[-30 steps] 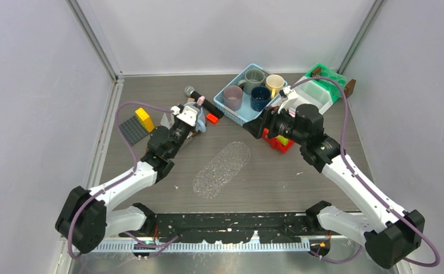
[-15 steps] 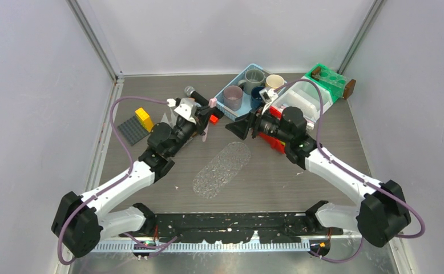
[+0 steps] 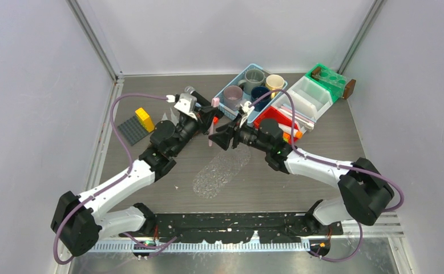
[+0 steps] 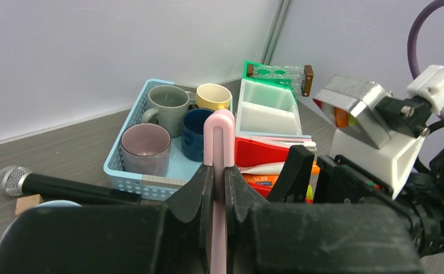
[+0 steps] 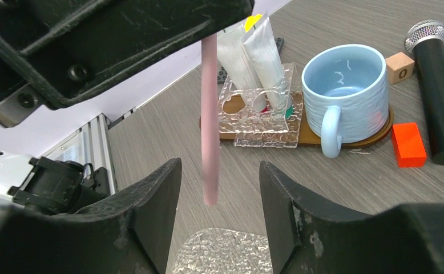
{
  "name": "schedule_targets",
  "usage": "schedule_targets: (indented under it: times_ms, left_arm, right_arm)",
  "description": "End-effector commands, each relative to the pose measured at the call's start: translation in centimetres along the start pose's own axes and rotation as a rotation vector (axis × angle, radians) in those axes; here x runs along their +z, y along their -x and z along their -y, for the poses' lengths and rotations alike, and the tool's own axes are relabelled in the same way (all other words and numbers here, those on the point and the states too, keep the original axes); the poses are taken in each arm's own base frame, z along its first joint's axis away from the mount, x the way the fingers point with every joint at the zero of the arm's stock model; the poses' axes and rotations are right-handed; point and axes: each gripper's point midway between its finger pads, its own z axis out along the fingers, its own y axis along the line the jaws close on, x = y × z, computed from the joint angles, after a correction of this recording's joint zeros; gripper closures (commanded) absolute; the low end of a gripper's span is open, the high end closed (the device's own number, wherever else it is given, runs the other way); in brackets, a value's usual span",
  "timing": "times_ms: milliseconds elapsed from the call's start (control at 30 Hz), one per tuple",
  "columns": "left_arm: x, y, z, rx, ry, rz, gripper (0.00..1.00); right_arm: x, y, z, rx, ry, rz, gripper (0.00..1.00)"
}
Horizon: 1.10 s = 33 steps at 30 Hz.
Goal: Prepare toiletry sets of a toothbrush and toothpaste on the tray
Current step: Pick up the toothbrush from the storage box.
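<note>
Pink toothbrush now between right jaws

Top external view high above the near edge of the desk, looking down, left wrist view low and close, facing the far right corner, right wrist view close, facing the left edge, all three sharing the pink toothbrush, both wrist views the microphone

Bright, even overhead light, soft shadows; wrist views blur the near black jaws, backgrounds sharp
</note>
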Motion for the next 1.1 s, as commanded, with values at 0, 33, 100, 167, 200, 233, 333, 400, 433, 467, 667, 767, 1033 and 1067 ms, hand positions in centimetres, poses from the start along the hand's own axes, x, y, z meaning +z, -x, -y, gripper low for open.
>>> schedule_targets:
  times_ms: [0, 33, 100, 167, 200, 233, 333, 400, 433, 467, 667, 767, 1033, 1067]
  left_arm:
    - [0.5, 2.9, 0.5, -0.04, 0.016, 0.068, 0.92]
    - [0.5, 2.9, 0.5, -0.043, 0.017, 0.07, 0.92]
    - [0.4, 3.1, 0.5, -0.05, 0.02, 0.072, 0.91]
    - [0.3, 3.1, 0.5, -0.056, 0.022, 0.066, 0.89]
    - [0.3, 3.2, 0.5, -0.059, 0.021, 0.063, 0.87]
    - [0.2, 3.1, 0.6, -0.059, 0.019, 0.056, 0.86]
    - [-0.1, 3.1, 0.6, -0.057, 0.021, 0.026, 0.79]
    - [-0.5, 3.2, 0.6, -0.057, 0.026, 0.004, 0.72]
    - [-0.7, 3.4, 0.6, -0.056, 0.028, -0.007, 0.66]
    - [-0.9, 3.4, 0.6, -0.054, 0.032, -0.023, 0.61]
    - [-3.0, 4.5, 0.3, -0.015, 0.07, -0.16, 0.31]
    - [-3.9, 5.4, 0.1, 0.001, 0.108, -0.264, 0.25]
    - [-4.7, 6.5, -0.4, 0.065, 0.151, -0.498, 0.27]
    - [-4.5, 6.5, -0.2, 0.06, 0.14, -0.518, 0.27]
  right_arm:
    - [1.3, 2.2, 0.0, -0.096, -0.014, 0.108, 0.45]
    - [1.5, 1.8, 0.2, -0.101, -0.019, 0.099, 0.47]
    - [1.9, 1.5, 0.2, -0.109, -0.018, 0.095, 0.54]
    - [2.1, 1.3, 0.3, -0.115, -0.016, 0.09, 0.63]
    - [2.2, 1.1, 0.2, -0.117, -0.014, 0.087, 0.7]
    - [2.2, 1.1, 0.2, -0.123, -0.014, 0.087, 0.75]
    - [2.0, 1.0, 0.3, -0.144, -0.022, 0.085, 0.95]
    - [1.8, 1.0, 0.5, -0.156, -0.028, 0.082, 0.99]
    - [1.7, 0.8, 0.5, -0.156, -0.032, 0.076, 0.99]
    - [1.6, 1.0, 0.6, -0.164, -0.034, 0.079, 0.99]
    - [1.2, 0.7, 0.6, -0.178, -0.039, 0.07, 0.99]
    - [1.1, 0.7, 0.6, -0.189, -0.039, 0.064, 0.99]
    - [0.8, 0.1, 0.7, -0.22, -0.041, 0.032, 0.99]
    - [0.7, 0.1, 0.6, -0.223, -0.038, 0.032, 0.99]
